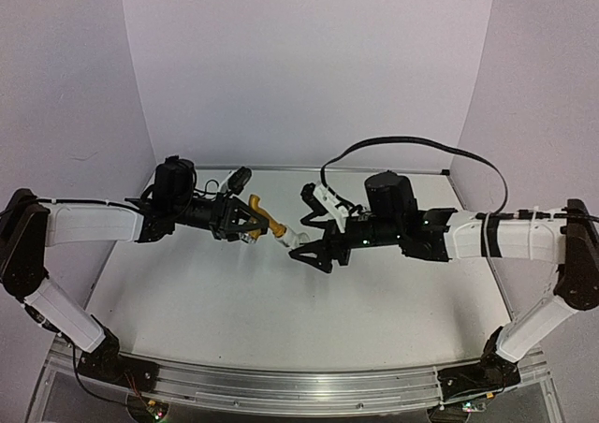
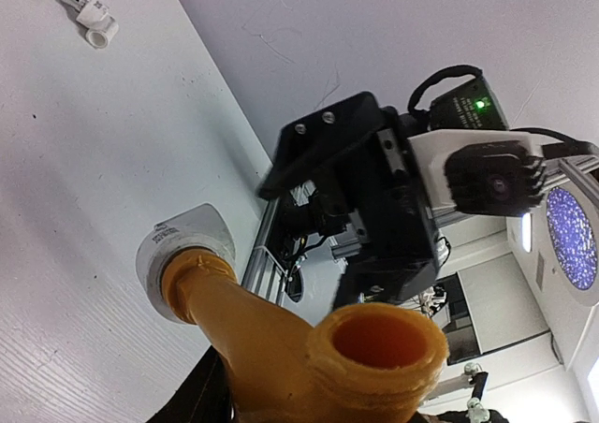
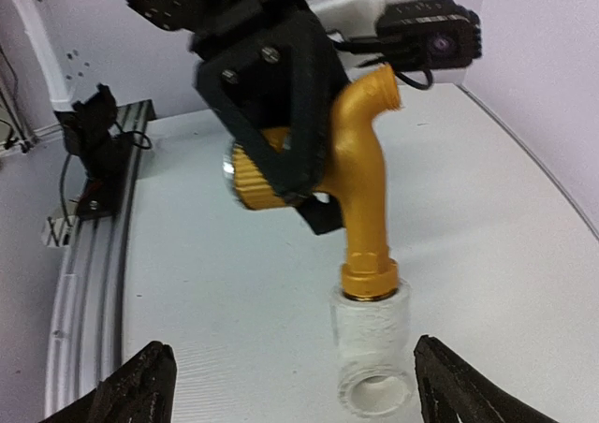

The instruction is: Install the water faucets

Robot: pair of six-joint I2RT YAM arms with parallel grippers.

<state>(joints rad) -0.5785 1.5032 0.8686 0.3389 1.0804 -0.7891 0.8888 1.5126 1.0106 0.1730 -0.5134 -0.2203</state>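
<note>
My left gripper (image 1: 245, 219) is shut on the brass-gold faucet (image 1: 263, 215) and holds it in the air above the table's middle. The faucet's threaded end sits in a white elbow fitting (image 1: 294, 236). In the right wrist view the faucet (image 3: 361, 189) hangs spout up from the left gripper (image 3: 277, 95), with the fitting (image 3: 374, 348) below it. My right gripper (image 3: 299, 390) is open, its fingertips (image 3: 140, 386) wide apart on either side of the fitting, not touching it. A small silver faucet with white fittings (image 2: 82, 2) lies on the table in the left wrist view.
The white table (image 1: 281, 311) has purple-white walls behind and at both sides. An aluminium rail (image 1: 299, 386) runs along the near edge. A black cable (image 1: 412, 144) loops over the right arm. The right wrist camera (image 2: 491, 175) faces the left one.
</note>
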